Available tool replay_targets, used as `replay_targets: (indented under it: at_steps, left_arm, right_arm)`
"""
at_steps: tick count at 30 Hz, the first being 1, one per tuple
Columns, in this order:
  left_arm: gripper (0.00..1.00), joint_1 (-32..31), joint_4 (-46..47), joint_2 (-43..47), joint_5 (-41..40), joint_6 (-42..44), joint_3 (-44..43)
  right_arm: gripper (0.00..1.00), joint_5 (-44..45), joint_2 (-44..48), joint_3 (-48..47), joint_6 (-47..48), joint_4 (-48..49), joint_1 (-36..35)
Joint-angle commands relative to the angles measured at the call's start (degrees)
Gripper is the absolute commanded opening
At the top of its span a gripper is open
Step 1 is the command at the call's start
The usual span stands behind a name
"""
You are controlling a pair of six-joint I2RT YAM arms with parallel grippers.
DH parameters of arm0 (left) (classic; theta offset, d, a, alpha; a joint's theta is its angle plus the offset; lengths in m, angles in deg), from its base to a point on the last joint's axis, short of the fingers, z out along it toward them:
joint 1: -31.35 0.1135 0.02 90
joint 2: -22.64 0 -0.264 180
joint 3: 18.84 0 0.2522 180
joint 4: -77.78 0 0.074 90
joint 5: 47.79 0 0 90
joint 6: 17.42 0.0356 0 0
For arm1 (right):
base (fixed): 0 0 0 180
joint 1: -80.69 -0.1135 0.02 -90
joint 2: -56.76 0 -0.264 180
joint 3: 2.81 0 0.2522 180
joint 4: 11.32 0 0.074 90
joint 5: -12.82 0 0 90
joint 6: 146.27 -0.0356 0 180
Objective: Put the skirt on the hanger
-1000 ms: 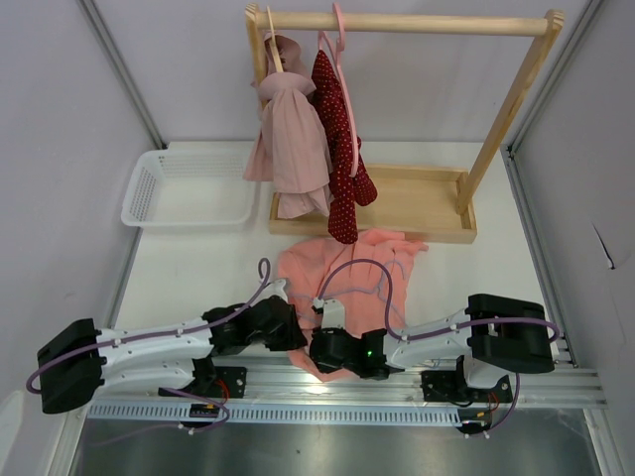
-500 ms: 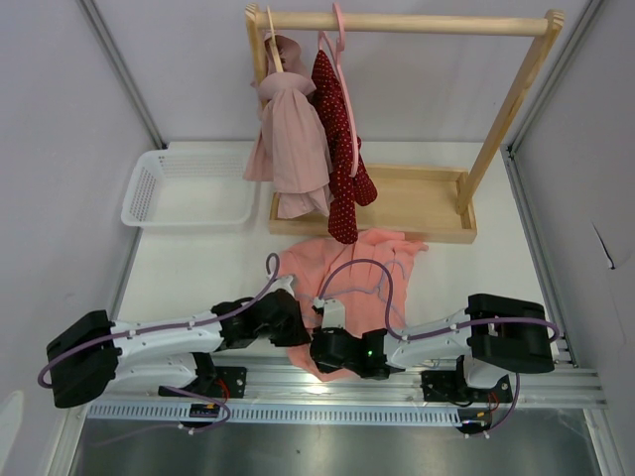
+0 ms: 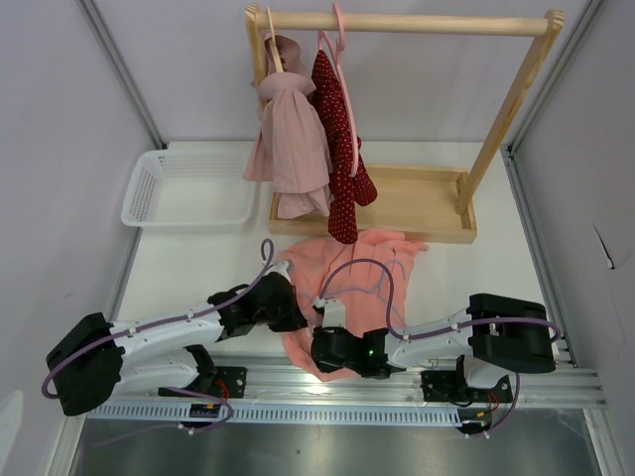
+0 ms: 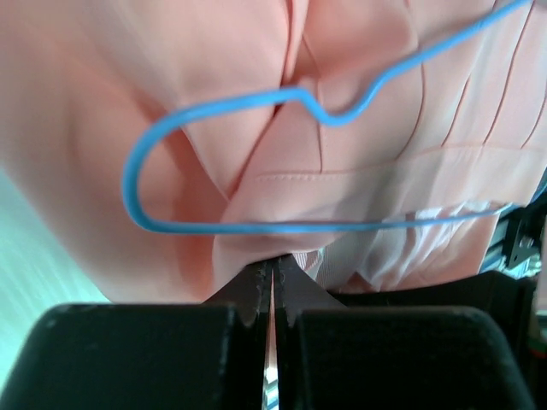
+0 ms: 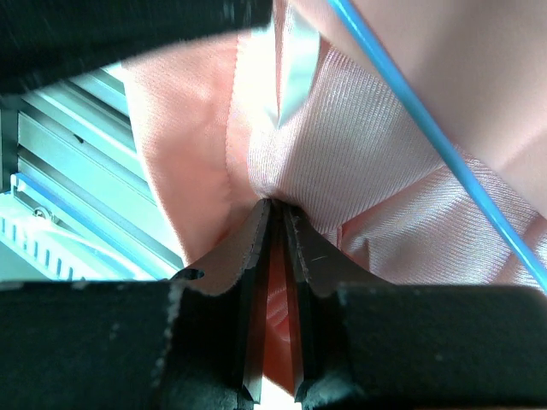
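The salmon skirt (image 3: 352, 268) lies crumpled on the table in front of the rack, its near edge between the two arms. The thin blue wire hanger (image 4: 224, 228) lies on the fabric; the left wrist view shows its looped end, and the right wrist view shows a straight run of the hanger (image 5: 427, 141). My left gripper (image 3: 294, 313) sits at the skirt's left near edge, and its jaws (image 4: 273, 266) are shut, with a fold of fabric drawn to their tips. My right gripper (image 3: 319, 347) is shut on a fold of the skirt (image 5: 342, 162), pink cloth between its fingers (image 5: 275, 209).
A wooden clothes rack (image 3: 407, 22) with a tray base (image 3: 422, 203) stands at the back. It carries a pale pink garment (image 3: 293, 139) and a dark red dotted garment (image 3: 337, 159) on a pink hanger (image 3: 342, 30). A white basket (image 3: 189, 188) sits back left. A metal rail (image 3: 347, 397) runs along the near edge.
My left gripper has closed and shifted away from the near edge, farther onto the skirt's left side. The right arm has stayed put.
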Motion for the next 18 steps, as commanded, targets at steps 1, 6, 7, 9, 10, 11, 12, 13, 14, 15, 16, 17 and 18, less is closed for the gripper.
replay_targets:
  at_steps: [1,6,7,9,10,11,12,13,14,15,16,17,18]
  left_arm:
    - [0.0,2.86,1.32,0.23,2.55,3.54,-2.82]
    - [0.0,4.1,2.82,-1.44,6.77,5.74,-4.14]
    - [0.0,4.1,2.99,-1.53,7.3,5.92,-4.41]
    - [0.0,4.1,2.91,-1.18,8.0,5.84,-4.15]
    - [0.0,4.1,2.99,-1.0,8.35,5.66,-3.97]
    - [0.0,4.1,2.91,-0.48,8.53,5.49,-3.79]
    - [0.0,4.1,2.99,-0.12,8.71,5.31,-3.62]
    - [0.0,4.1,3.08,0.31,9.06,4.96,-2.92]
    - [0.0,4.1,3.26,1.01,9.15,4.7,-2.57]
    - [0.0,4.1,3.34,1.28,9.06,4.61,-2.13]
    - [0.0,4.18,3.35,1.63,8.97,4.34,-1.51]
    - [0.0,4.19,3.69,1.9,8.97,4.17,-1.25]
    - [0.0,4.19,3.87,2.34,8.97,3.82,-0.81]
  right_arm:
    - [0.16,6.16,-0.14,0.86,2.15,-3.55,1.35]
    - [0.18,6.34,0.13,0.34,2.24,-4.51,0.91]
    - [0.18,6.6,0.39,0.16,2.24,-5.12,0.91]
    - [0.2,7.56,1.53,-0.28,2.5,-6.96,0.82]
    - [0.21,7.83,2.06,-0.54,2.68,-7.5,0.9]
    - [0.22,8.09,2.58,-0.46,2.68,-7.94,0.91]
    - [0.23,8.44,3.98,-0.46,2.94,-8.55,1.34]
    - [0.25,8.62,4.6,-0.37,3.12,-8.82,1.61]
    - [0.25,8.71,5.22,-0.37,3.21,-9.17,1.96]
    - [0.25,8.97,6.27,-0.37,3.47,-9.52,2.22]
    - [0.26,8.89,6.8,-0.37,3.73,-9.53,2.83]
    - [0.26,8.28,7.24,-0.37,3.91,-9.44,3.19]
    - [0.26,8.1,7.86,-0.37,4.0,-9.09,3.54]
